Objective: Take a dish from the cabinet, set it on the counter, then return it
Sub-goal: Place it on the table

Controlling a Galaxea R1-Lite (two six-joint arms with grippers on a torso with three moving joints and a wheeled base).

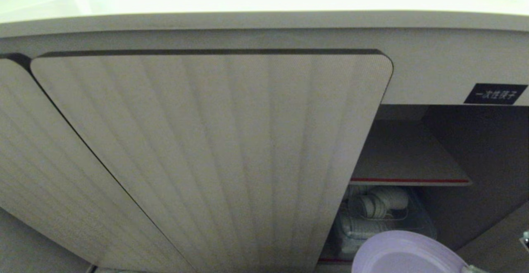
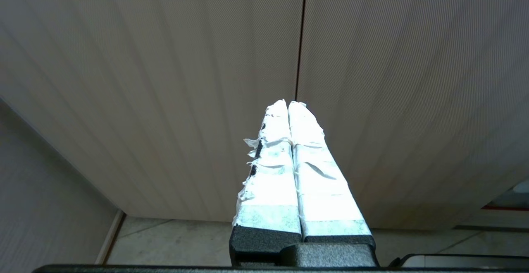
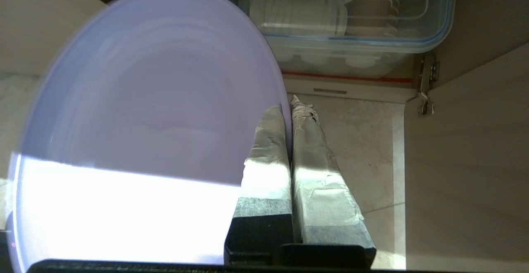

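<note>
The dish, a pale lavender plate with faint rings, hangs at the lower right in the head view, in front of the cabinet's open right compartment. In the right wrist view the dish stands on edge, and my right gripper is shut on its rim, one taped finger on each face. The cabinet has ribbed doors, closed at the left and middle. The cream counter runs across above it. My left gripper is shut on nothing, parked facing the closed doors.
Inside the open compartment a shelf with a red edge sits above a clear lidded container of white ware. A black label is above the opening. The open door and its hinge stand beside the right gripper.
</note>
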